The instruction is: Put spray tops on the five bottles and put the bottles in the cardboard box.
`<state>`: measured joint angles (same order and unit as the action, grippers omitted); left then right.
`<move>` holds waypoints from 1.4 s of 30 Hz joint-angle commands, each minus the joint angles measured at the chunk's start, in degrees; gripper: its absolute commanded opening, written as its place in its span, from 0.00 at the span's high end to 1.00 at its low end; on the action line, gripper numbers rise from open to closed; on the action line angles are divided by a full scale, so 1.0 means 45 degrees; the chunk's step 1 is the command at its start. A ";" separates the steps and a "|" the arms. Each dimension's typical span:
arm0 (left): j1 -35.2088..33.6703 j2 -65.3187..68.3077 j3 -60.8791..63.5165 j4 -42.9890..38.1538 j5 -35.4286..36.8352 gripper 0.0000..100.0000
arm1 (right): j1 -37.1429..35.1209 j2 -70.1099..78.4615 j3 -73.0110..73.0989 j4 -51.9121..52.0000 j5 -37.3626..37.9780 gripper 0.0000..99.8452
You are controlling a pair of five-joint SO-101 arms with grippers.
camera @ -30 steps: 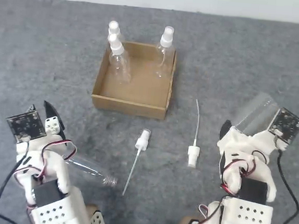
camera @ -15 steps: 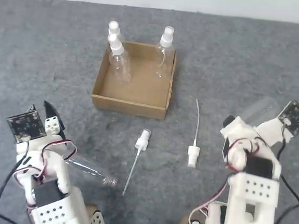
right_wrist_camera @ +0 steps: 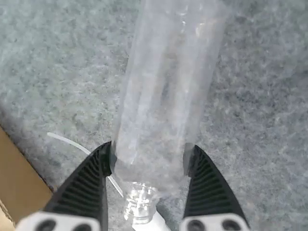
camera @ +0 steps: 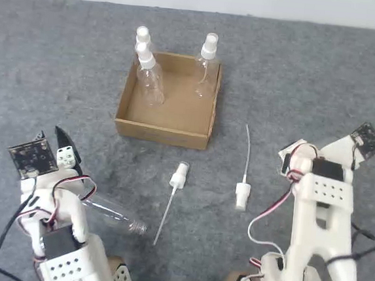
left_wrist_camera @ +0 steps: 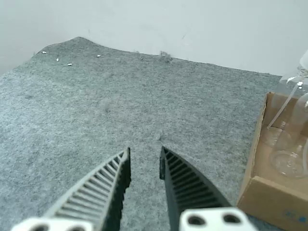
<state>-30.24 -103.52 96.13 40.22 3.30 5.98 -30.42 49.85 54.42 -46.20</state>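
My right gripper is shut on a clear, capless bottle near its neck and holds it above the carpet; the right arm stands at the right. Another capless bottle lies on its side beside the left arm. Two loose spray tops with long tubes lie between the arms. The cardboard box holds three bottles fitted with spray tops. My left gripper is open a little over bare carpet, nothing between its fingers.
Grey carpet covers the whole table. The box's near corner shows beside the left gripper, with clear bottles inside. A white tube and the box's edge lie below the held bottle.
The right arm has come down and turned its wrist outward to the right, carrying the bottle with it. The left arm and everything on the carpet stayed put.
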 commanded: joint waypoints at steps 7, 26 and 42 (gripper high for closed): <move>0.0039 -0.0234 -0.0107 -0.0430 0.0020 0.91 | 0.0068 0.2256 -0.1817 -0.1104 -0.0723 0.97; 0.0039 -0.0234 -0.0107 -0.0430 0.0020 0.91 | -0.1534 0.1104 -0.1875 -0.0772 0.0039 0.82; 0.0039 -0.0234 -0.0107 -0.0430 0.0020 0.91 | -0.1358 0.1729 -0.4474 0.0869 0.7228 0.82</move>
<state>-30.24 -103.52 96.13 40.22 3.30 -0.26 -26.37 35.96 57.93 -20.79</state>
